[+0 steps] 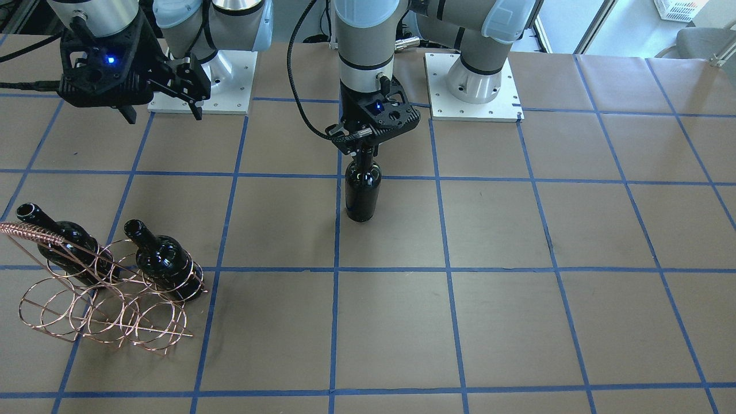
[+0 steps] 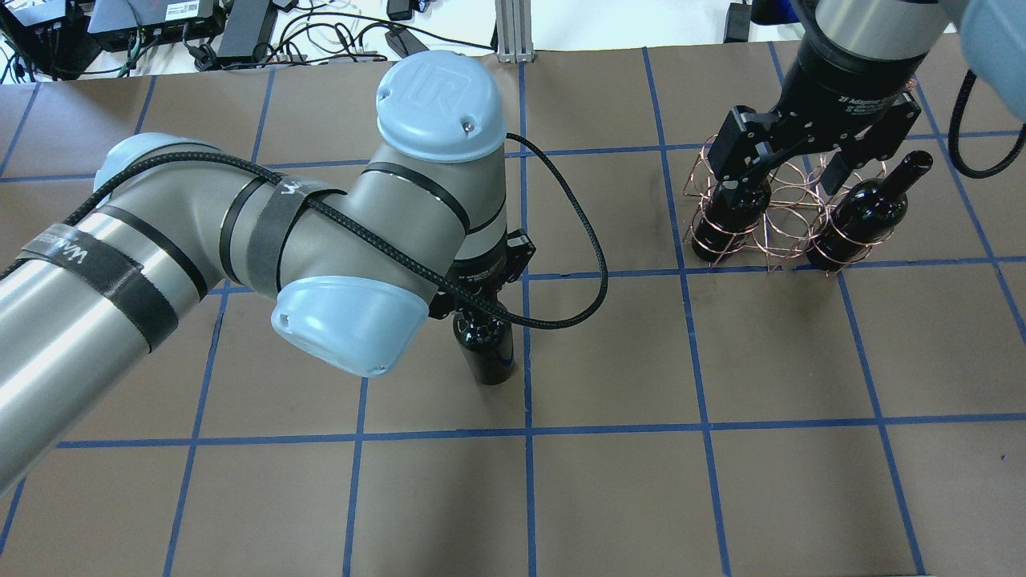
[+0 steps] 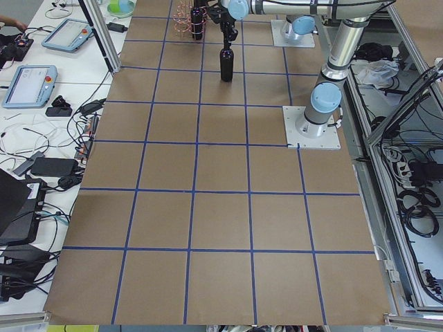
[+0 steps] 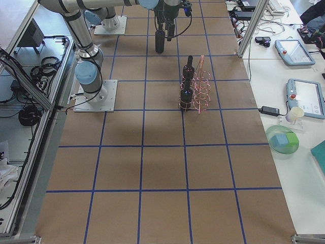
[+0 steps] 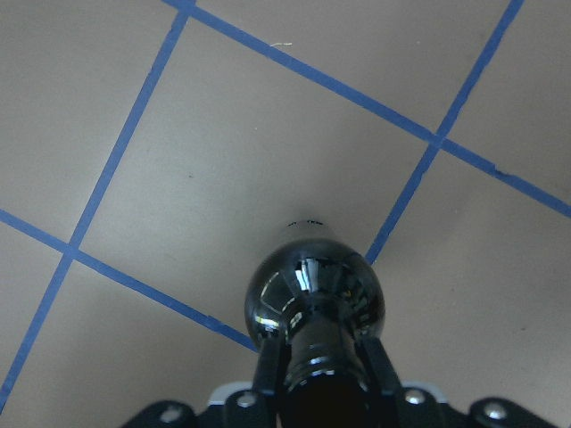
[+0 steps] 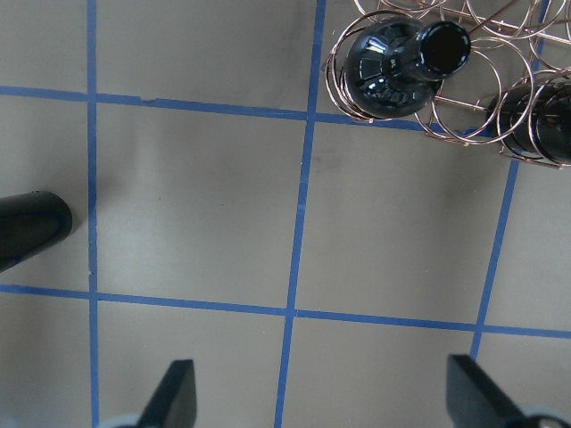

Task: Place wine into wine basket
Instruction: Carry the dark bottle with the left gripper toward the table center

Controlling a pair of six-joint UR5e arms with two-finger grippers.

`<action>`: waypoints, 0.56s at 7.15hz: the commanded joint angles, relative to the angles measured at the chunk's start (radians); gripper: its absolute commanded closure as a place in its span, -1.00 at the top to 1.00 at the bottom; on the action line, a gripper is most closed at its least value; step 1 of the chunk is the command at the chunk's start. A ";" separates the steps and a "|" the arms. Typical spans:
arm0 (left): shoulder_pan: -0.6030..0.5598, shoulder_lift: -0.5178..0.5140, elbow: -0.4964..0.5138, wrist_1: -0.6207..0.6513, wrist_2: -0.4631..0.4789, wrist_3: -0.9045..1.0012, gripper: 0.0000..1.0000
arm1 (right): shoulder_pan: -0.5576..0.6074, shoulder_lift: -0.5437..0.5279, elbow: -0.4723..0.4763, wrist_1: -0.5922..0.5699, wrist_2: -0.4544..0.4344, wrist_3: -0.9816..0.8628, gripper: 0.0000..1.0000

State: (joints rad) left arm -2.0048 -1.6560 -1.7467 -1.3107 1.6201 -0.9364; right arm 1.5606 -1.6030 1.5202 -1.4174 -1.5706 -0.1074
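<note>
My left gripper (image 1: 363, 154) is shut on the neck of a dark wine bottle (image 1: 362, 192) and holds it upright near the middle of the table. I cannot tell whether its base touches the paper. The left wrist view looks down on its shoulder (image 5: 314, 294) between the fingers. The copper wire wine basket (image 1: 103, 305) stands toward my right side and holds two more dark bottles (image 1: 60, 241) (image 1: 164, 259), leaning in its rings. My right gripper (image 2: 785, 180) is open and empty, hovering above bare table near the basket (image 2: 789, 200).
The table is covered in brown paper with a blue tape grid (image 1: 448, 269). The two arm base plates (image 1: 471, 86) (image 1: 204, 86) sit on the robot's side. A black cable (image 2: 593, 264) loops off the left wrist. Benches with gear stand along the table's long side.
</note>
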 commanded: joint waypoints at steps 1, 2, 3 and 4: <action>-0.002 -0.002 0.001 0.002 -0.002 -0.015 -1.00 | 0.001 0.000 0.000 0.000 -0.005 0.000 1.00; -0.002 -0.001 0.001 0.004 -0.002 -0.015 -1.00 | -0.001 -0.002 0.000 0.002 -0.006 0.000 1.00; -0.002 -0.001 0.001 0.007 -0.003 -0.009 -1.00 | 0.001 -0.006 0.000 -0.012 0.007 0.000 1.00; -0.002 -0.001 0.001 0.002 -0.002 -0.007 -0.98 | 0.001 -0.006 0.000 -0.012 0.006 0.011 1.00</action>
State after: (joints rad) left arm -2.0064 -1.6569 -1.7458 -1.3063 1.6178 -0.9462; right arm 1.5611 -1.6077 1.5202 -1.4258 -1.5673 -0.1045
